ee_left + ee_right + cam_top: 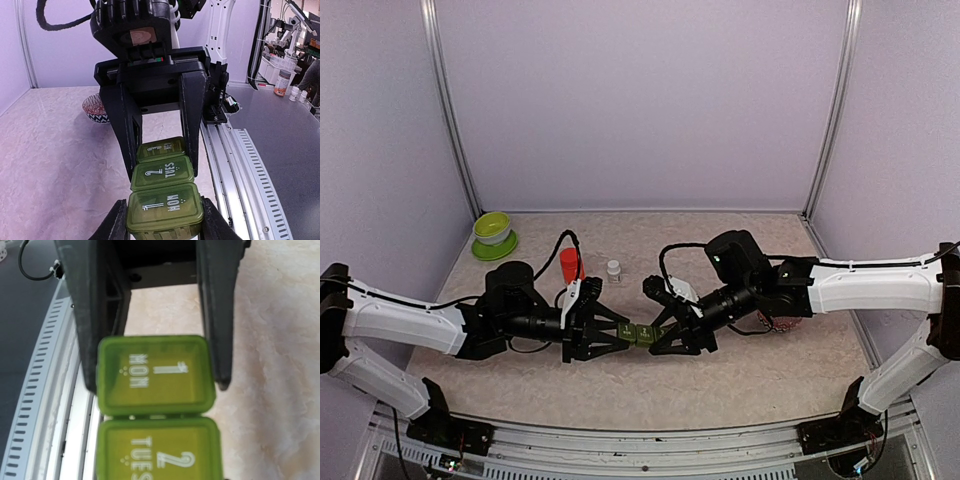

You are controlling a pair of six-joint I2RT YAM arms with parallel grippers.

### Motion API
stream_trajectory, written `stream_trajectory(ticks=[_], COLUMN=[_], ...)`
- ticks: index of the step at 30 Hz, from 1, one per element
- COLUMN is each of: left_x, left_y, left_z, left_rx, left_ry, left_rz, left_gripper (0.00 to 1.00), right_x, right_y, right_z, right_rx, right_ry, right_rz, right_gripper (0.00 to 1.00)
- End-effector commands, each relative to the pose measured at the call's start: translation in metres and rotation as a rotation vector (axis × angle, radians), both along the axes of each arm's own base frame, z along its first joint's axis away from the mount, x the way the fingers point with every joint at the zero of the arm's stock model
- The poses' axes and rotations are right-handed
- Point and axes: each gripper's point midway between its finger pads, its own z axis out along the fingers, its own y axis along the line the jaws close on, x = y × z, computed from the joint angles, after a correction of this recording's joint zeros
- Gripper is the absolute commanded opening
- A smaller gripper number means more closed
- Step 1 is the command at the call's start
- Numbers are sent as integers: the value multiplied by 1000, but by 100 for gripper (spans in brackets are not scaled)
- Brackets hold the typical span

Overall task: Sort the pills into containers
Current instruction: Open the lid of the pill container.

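The containers (640,334) are a row of dark green lidded boxes marked MON, TUES and a third, held well above the table between both arms. My left gripper (623,335) is shut on the MON box (167,207), its pads pressed to both sides. My right gripper (658,338) comes from the opposite side, and its fingers (126,130) clamp the far end of the row. In the right wrist view the MON lid (155,372) sits between the left gripper's fingers (215,340); my right gripper's own fingers are out of frame. All lids are closed. The pills are out of view.
A lime-green bowl (492,232) stands at the back left. An orange cup (569,263) and a small white bottle (613,268) sit behind the grippers. A patterned bowl (95,107) lies under the right arm. The metal rail (240,170) runs along the near table edge.
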Motion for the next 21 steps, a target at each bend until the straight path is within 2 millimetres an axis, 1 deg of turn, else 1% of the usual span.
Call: stream_trajectory(ticks=[1, 4, 5, 6, 7, 12, 13, 14, 15, 16, 21], left_x=[-1, 2, 4, 6, 7, 7, 6, 6, 7, 7, 11], left_y=[-1, -2, -3, -3, -4, -5, -5, -6, -6, -6, -4], left_z=[4, 3, 3, 3, 4, 2, 2, 2, 2, 2, 3], left_rx=[-14, -14, -15, -16, -21, -46, -52, -55, -57, -57, -64], left_ry=[2, 27, 37, 49, 60, 123, 133, 142, 151, 159, 172], left_rz=[1, 19, 29, 39, 44, 49, 46, 46, 48, 47, 54], left_gripper=[26, 27, 24, 18, 16, 14, 15, 20, 28, 32, 38], right_x=[5, 9, 11, 14, 17, 22, 23, 23, 23, 23, 22], right_y=[2, 2, 2, 1, 1, -1, -1, -2, -2, -3, -6], right_z=[4, -1, -3, -4, -6, -11, -12, -13, -14, -14, -11], right_rx=[10, -6, -15, -20, -27, -47, -51, -53, -54, -54, -48], right_ry=[-21, -26, -31, -39, -46, -63, -64, -66, -65, -66, -78], right_rz=[-12, -29, -41, -55, -67, -90, -95, -97, -99, -99, -104], right_gripper=[33, 33, 33, 33, 33, 33, 33, 33, 33, 33, 33])
